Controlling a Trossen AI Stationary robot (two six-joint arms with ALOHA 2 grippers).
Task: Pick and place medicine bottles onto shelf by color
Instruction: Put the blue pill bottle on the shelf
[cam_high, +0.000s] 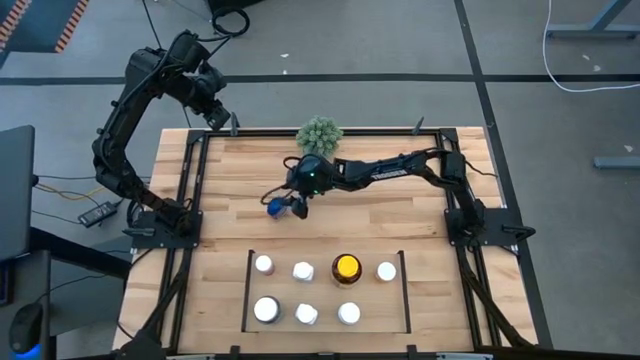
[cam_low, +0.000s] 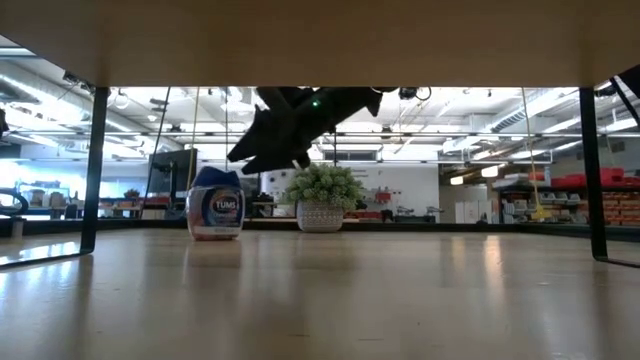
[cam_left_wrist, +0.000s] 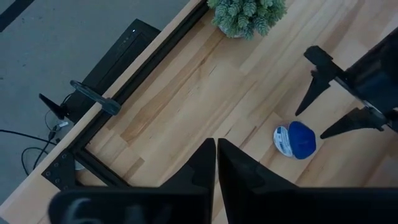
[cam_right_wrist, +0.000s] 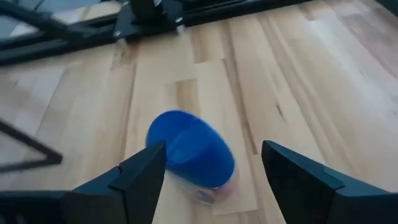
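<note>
A blue-capped bottle (cam_high: 274, 208) stands upright on its base on the bare wood, left of centre; it also shows in the low view (cam_low: 215, 203). My right gripper (cam_right_wrist: 211, 168) is open above it, one finger on each side of the blue cap (cam_right_wrist: 189, 155), touching nothing. Seen from the side, the right gripper (cam_low: 262, 158) hangs above the bottle, slightly to one side. My left gripper (cam_left_wrist: 216, 163) is shut and empty, raised over the table's far left corner (cam_high: 213, 115). Several white-capped bottles (cam_high: 302, 270) and an amber, yellow-capped one (cam_high: 346, 267) stand in the shelf bay (cam_high: 248, 292).
A green spiky plant ball in a pot (cam_high: 319, 133) stands at the far edge, just behind the right arm's wrist. The black frame (cam_high: 190, 190) runs round the table. Bare wood lies between the blue bottle and the bay.
</note>
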